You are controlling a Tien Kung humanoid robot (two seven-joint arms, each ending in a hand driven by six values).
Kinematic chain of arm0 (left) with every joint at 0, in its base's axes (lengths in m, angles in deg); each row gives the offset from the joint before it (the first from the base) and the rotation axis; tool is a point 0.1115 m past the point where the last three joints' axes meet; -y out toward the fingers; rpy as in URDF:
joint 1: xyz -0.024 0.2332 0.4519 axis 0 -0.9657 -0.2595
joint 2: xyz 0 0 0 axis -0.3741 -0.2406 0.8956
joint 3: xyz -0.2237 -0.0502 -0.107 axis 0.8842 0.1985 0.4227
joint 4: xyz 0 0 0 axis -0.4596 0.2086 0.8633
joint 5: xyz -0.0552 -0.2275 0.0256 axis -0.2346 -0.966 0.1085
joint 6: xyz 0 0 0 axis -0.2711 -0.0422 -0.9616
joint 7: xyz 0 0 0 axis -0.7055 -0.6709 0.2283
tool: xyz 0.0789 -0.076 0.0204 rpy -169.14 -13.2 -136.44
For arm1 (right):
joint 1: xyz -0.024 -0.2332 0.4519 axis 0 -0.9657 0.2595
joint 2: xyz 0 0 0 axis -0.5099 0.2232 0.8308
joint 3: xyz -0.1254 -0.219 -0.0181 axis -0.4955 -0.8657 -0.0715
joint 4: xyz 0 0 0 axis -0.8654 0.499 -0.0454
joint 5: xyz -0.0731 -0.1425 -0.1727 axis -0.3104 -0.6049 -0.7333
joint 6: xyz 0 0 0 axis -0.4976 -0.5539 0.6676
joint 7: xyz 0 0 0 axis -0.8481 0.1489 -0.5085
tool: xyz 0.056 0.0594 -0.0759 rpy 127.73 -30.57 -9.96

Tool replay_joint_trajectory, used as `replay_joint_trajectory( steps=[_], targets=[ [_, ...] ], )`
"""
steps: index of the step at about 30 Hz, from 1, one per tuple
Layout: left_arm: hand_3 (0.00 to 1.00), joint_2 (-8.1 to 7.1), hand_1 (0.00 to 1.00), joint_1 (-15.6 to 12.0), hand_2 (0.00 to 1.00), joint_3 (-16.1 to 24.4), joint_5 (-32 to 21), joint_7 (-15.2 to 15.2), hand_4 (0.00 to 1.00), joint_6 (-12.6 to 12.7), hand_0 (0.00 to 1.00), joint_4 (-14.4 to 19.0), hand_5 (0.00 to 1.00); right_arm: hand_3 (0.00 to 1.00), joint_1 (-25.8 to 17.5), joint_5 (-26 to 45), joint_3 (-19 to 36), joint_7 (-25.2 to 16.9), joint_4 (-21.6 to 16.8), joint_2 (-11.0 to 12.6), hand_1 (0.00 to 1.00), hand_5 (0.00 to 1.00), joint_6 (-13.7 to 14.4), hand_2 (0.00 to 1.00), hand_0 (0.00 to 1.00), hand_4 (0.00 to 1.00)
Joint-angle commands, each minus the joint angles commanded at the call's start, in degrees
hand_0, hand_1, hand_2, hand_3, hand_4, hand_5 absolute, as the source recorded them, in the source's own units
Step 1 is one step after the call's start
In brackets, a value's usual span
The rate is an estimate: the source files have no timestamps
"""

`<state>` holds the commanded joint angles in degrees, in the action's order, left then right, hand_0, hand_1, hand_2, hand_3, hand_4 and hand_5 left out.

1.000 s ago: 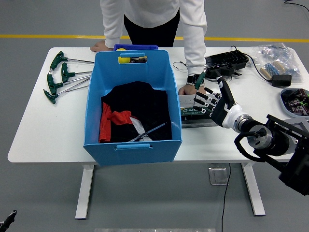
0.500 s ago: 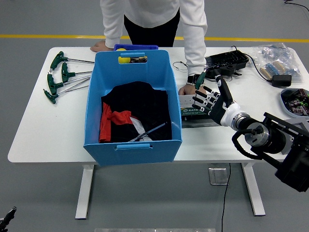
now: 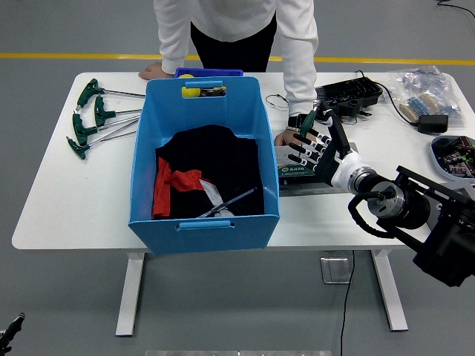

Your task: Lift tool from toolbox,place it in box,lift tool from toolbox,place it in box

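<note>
Right robot hand [image 3: 315, 148] is over the toolbox [image 3: 304, 176] with fingers spread, gripping nothing. A person's hand [image 3: 288, 138] rests on the toolbox's far edge. The blue box [image 3: 204, 159], just left of it on the worktop [image 3: 82, 193], holds one tool [image 3: 226, 202]. Green-handled wrenches [image 3: 93, 115] lie far left.

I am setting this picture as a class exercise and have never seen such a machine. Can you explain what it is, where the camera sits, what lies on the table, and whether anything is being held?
The camera sits high on a humanoid robot, looking down over a white table. The black arm from the right ends in a five-fingered right hand, fingers spread, holding nothing, reaching over a toolbox. Only the tip of the left hand shows, in the bottom-left corner. A blue box holds dark and red cloth and a metal tool. Green-handled wrenches lie at the left. A person in white leans on the far side, one hand at the toolbox.
</note>
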<state>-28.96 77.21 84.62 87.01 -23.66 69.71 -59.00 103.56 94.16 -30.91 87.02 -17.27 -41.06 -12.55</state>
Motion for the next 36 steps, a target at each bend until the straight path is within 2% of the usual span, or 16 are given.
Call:
replay_joint_trajectory(
  steps=[20, 26, 36],
  targets=[
    [0.742, -0.20, 0.896, 0.44, 0.903, -0.15, 0.87, 0.27, 0.697, -0.08, 0.883, 0.00, 0.770, 0.934, 2.28, 1.79, 0.23, -0.31, 4.77, -4.52, 0.559, 0.858, 0.01, 0.750, 0.477, 0.984],
    [0.743, -0.21, 0.896, 0.57, 0.903, -0.06, 1.05, 0.29, 0.696, -0.09, 0.883, 0.00, 0.770, 0.927, 2.57, 2.66, 1.21, -0.54, 4.59, -5.05, 0.558, 0.857, -0.05, 0.750, 0.477, 0.984],
    [0.744, -0.02, 0.896, 0.60, 0.902, 0.46, 1.23, 0.32, 0.696, -0.04, 0.883, 0.00, 0.770, 0.915, 2.58, 4.51, 4.99, -1.24, 2.12, -4.88, 0.560, 0.854, 0.21, 0.750, 0.477, 0.983]
  ],
)
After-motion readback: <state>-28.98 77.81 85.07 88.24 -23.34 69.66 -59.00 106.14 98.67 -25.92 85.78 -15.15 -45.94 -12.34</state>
